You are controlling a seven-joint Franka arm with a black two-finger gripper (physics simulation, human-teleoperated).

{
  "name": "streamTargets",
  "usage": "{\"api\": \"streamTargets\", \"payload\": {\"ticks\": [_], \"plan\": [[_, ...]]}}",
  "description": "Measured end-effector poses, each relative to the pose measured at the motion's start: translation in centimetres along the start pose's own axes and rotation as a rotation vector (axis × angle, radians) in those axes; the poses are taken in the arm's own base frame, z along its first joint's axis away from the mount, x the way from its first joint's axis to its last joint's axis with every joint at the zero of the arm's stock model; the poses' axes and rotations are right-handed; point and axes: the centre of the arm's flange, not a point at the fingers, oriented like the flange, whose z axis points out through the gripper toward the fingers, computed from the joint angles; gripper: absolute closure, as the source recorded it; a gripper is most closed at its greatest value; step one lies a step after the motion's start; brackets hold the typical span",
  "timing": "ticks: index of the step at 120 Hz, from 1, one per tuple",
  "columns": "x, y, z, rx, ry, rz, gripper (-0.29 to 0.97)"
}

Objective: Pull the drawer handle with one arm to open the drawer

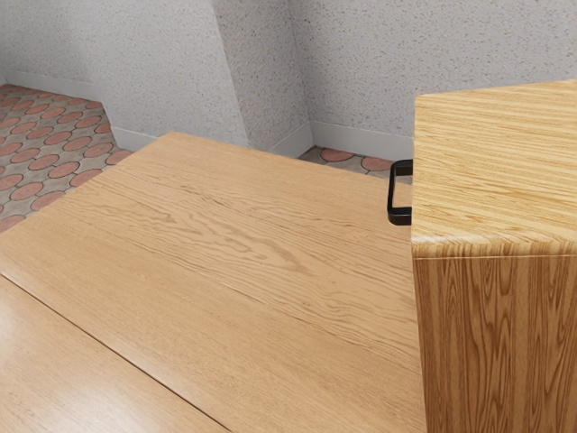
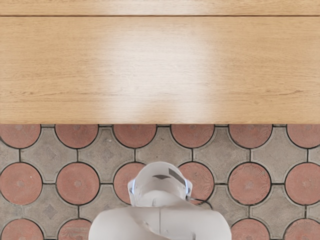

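In the exterior view, a wooden cabinet (image 1: pixel 496 225) is seen standing on the light oak table (image 1: pixel 225 271) at the exterior view's right. A thin black handle (image 1: pixel 398 192) is fixed near the cabinet's top, on the face turned toward the exterior view's left. The drawer front itself is hidden past the corner. The handle is shaped as a squared loop. Its long bar is set upright, and its short ends run back to the cabinet.

In the wrist view, the table's edge is seen against a floor (image 2: pixel 75 145) of red rounds and grey tiles, with the white arm (image 2: pixel 160 205) below. Whether the gripper's fingers are apart or together cannot be told.
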Motion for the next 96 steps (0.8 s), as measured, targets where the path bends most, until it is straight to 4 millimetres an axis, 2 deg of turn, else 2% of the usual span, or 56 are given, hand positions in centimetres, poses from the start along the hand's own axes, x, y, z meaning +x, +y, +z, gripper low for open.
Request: {"api": "streamTargets", "payload": {"ticks": [48,96], "plan": [[9.8,0.0,2.0,0.000,-0.025,0.000,0.00],[20.0,0.0,7.2,0.000,-0.036,0.000,0.00]]}}
